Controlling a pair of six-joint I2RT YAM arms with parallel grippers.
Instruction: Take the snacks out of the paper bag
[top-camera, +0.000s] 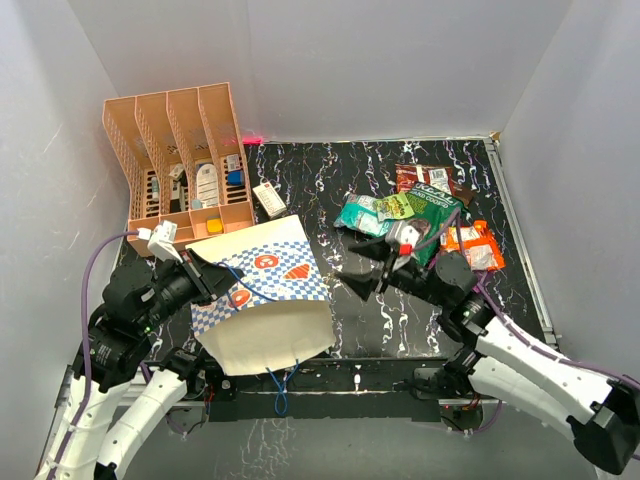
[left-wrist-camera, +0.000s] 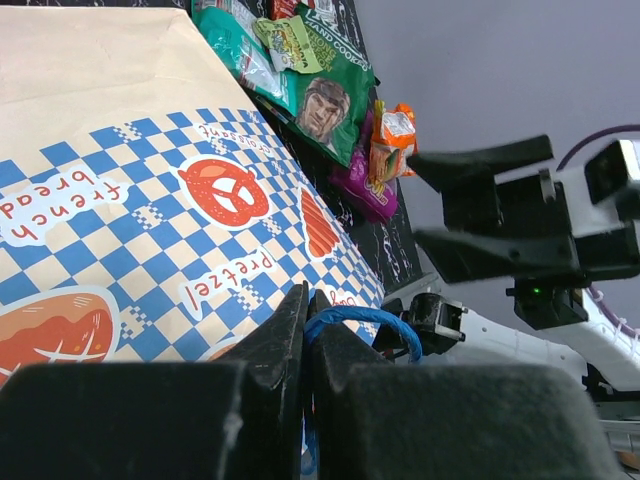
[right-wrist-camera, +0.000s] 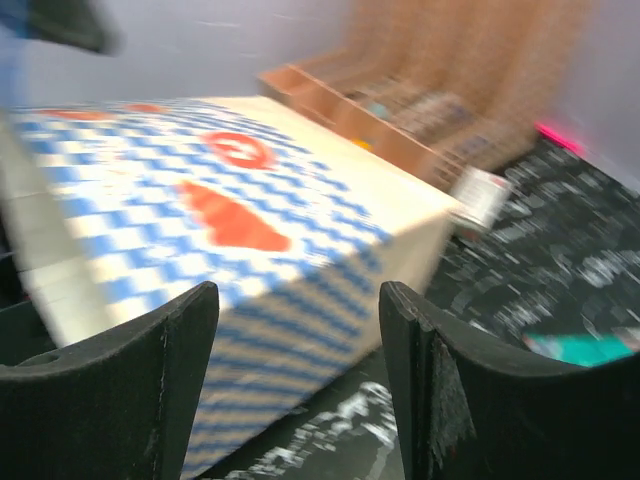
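1. Two hazards stand out. The left gripper (top-camera: 203, 272) is clenched on a thin blue cord handle (left-wrist-camera: 360, 322) of the paper bag (top-camera: 262, 300), not on the paper itself. I judge that a hard pull could slide the cord through the fingers or tear it loose, and the bag would drop.
2. The second hazard concerns the right gripper (top-camera: 372, 272). Its jaws are released, wide apart and holding nothing, and its wrist view is smeared with blur. A hasty reach from here could catch the paper wall, crumpling the bag or shoving it toward the file organiser (top-camera: 180, 150) at 11 o'clock.
3. The bag lies tilted on the table (top-camera: 330, 180) with its checked face up. It is at 9 o'clock from the right gripper, near but not touching. Its plain pale part faces 6 o'clock, toward the arm bases. Whether any packet is inside cannot be told.
4. The snacks (top-camera: 420, 210) in view lie in a loose heap on the table, at 1 o'clock from the right jaws and just beyond them. From the bag they are at 2 o'clock, well apart from the left gripper. Green, teal, red and orange packets show there, and the left wrist view adds a purple one.
5. My judgement is that much of the task looks done, with only a check of the bag's inside left.
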